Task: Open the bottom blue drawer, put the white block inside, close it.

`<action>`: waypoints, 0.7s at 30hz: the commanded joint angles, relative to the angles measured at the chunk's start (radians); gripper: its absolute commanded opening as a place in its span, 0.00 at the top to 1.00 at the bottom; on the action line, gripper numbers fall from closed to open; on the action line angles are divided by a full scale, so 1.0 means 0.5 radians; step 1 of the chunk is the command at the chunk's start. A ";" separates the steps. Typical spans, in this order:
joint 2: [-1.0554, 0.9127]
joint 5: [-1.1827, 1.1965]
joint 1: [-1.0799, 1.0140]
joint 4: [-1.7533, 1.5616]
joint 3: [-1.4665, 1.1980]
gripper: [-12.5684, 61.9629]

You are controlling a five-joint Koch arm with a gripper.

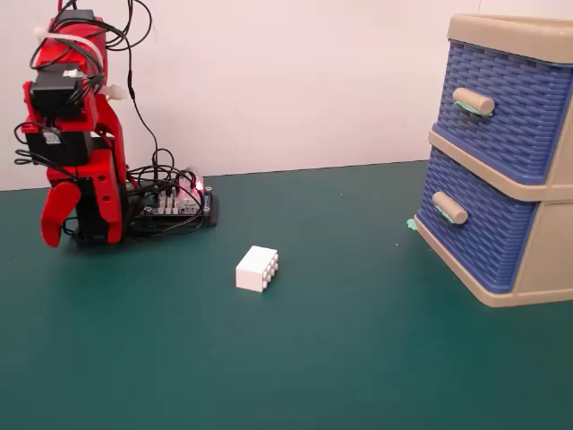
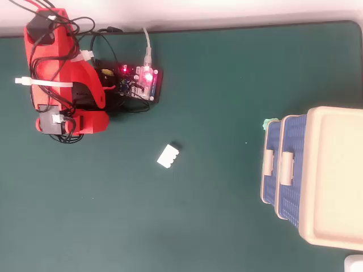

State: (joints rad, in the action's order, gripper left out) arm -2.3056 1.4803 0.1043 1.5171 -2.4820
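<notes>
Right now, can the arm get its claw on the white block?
Probably yes: the white block lies alone on open mat in front of the folded arm, nothing between them. Actual reach can't be judged.

White block (image 2: 168, 156) lies on green mat (image 2: 198, 226); drawers shut.
</notes>
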 commanded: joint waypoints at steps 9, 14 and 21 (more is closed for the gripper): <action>-0.089 -0.003 0.025 0.267 -0.028 0.37; -0.092 0.006 0.003 0.270 -0.012 0.37; -0.092 0.086 -0.006 0.494 0.834 0.38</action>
State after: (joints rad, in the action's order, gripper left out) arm -2.3056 1.4864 0.0936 1.7012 -2.1414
